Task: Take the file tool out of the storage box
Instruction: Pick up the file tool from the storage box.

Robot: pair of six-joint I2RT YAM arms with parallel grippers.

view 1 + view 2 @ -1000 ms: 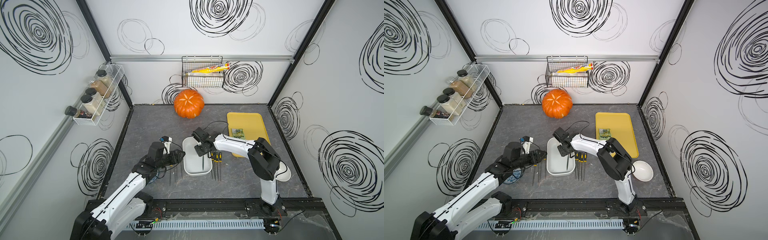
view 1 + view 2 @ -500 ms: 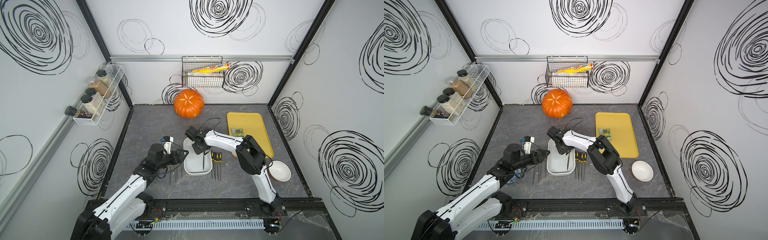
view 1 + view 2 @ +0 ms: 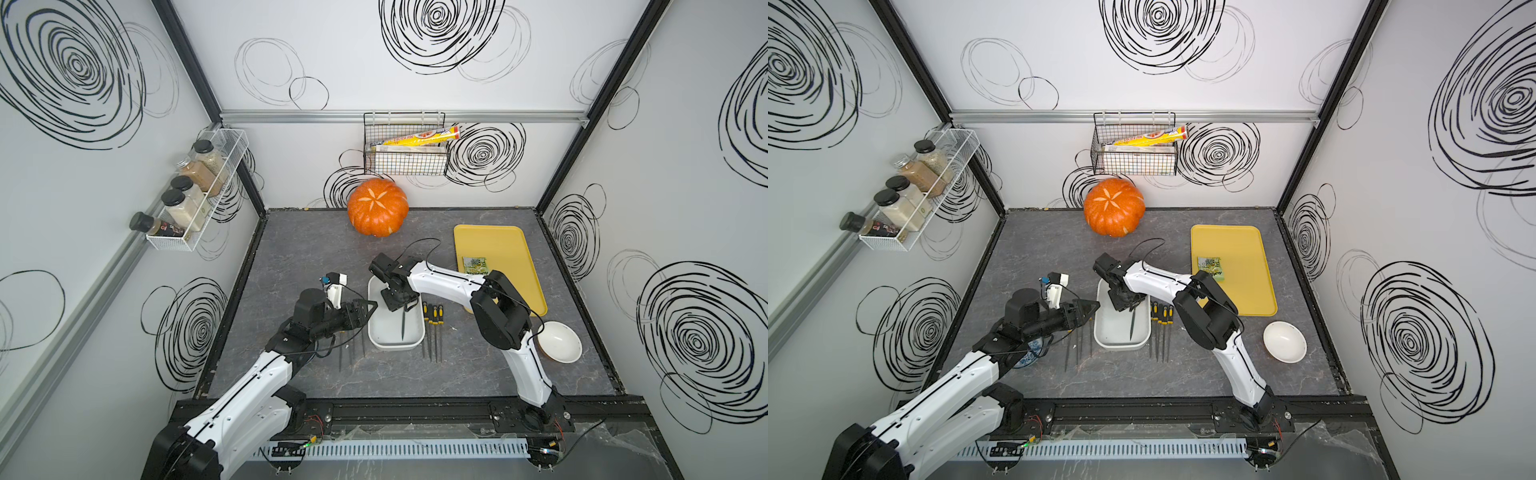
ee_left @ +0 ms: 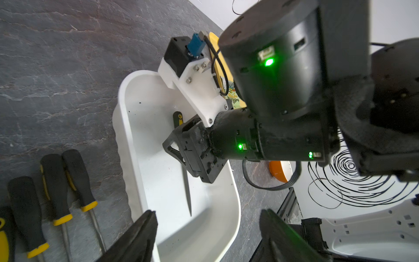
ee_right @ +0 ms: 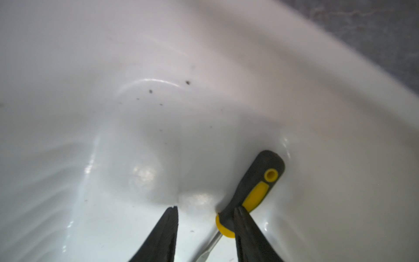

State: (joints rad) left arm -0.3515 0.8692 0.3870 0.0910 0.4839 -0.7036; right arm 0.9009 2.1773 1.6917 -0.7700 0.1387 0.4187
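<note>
The white storage box (image 3: 395, 347) (image 3: 1121, 345) stands mid-table. One file tool (image 3: 403, 326) (image 3: 1132, 326) lies in it, with a black and yellow handle (image 5: 256, 186) and a thin blade (image 4: 187, 192). My right gripper (image 3: 402, 305) (image 5: 205, 208) reaches down into the box at the handle end, open. One of its fingers (image 5: 242, 224) overlaps the handle's yellow collar, and nothing is clamped. My left gripper (image 3: 368, 307) (image 4: 208, 215) hovers open at the box's left rim and holds nothing.
Several more files lie on the table on both sides of the box (image 3: 351, 347) (image 3: 432, 332). A pumpkin (image 3: 377, 212) sits at the back, a yellow tray (image 3: 511, 291) with a packet at the right, and a white bowl (image 3: 559, 341) in front of the tray. A wire basket (image 3: 405, 162) and a spice rack (image 3: 195, 199) hang on the walls.
My right arm has swung left, bringing its gripper down to the handle end of the file in the box. My left gripper has opened wider and edged toward the box.
</note>
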